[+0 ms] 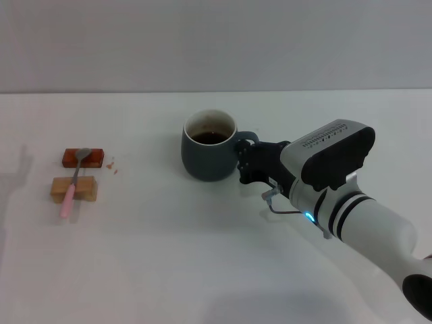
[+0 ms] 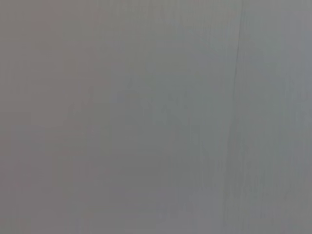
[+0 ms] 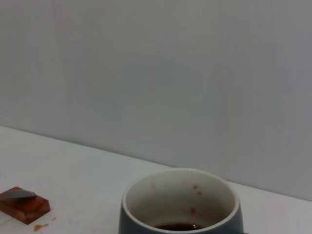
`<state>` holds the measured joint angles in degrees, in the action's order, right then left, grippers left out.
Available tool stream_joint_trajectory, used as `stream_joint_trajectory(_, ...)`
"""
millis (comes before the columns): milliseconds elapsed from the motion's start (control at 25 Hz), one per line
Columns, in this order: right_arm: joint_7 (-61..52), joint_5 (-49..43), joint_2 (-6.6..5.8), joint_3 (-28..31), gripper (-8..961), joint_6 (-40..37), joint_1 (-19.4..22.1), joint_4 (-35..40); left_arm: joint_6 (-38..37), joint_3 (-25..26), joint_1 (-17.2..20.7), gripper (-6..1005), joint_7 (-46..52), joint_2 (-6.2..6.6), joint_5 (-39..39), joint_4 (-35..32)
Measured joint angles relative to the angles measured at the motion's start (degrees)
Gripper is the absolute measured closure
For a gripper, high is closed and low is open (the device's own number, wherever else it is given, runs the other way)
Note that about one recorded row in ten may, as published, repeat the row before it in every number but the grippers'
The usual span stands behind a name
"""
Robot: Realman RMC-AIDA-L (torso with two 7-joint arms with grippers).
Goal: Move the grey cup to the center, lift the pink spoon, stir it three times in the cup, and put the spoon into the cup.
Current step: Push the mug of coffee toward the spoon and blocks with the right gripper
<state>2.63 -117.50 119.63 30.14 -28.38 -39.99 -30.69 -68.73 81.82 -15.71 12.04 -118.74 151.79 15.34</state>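
The grey cup [image 1: 208, 154] stands upright near the table's middle with dark liquid inside; its cream interior and rim also show close up in the right wrist view [image 3: 180, 195]. My right gripper [image 1: 248, 163] is at the cup's right side, its black fingers closed around the loop handle [image 1: 247, 138]. The pink spoon [image 1: 70, 196] lies at the far left, bridging two blocks, its metal bowl [image 1: 83, 154] on the far one. The spoon bowl [image 3: 18, 195] also appears in the right wrist view. My left gripper is out of view.
A red-brown block [image 1: 92, 158] and a tan block [image 1: 85, 190] hold the spoon up at the left. Small brown specks [image 1: 113, 167] lie beside the red-brown block. The white table [image 1: 169, 243] ends at a plain wall behind.
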Motion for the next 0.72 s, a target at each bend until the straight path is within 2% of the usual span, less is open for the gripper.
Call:
stream_joint_trajectory(440,0.0,-2.3,-0.01,-1.5,953,-0.5,-0.1,-0.9,0.0,-0.1,0.3,187,0.0,0.0,0.0,0.0)
stream_joint_trajectory(640,0.4,-4.6,-0.15,-1.6,954,-6.7,3.8,-2.1,-0.3,-0.1,0.5,187,0.0,0.03,0.0,-0.2)
stream_joint_trajectory(720,0.4,-6.5,-0.16,-1.6,954,-11.9,7.0,-2.4,-0.3,-0.1,0.6,187,0.0,0.04,0.0,-0.3)
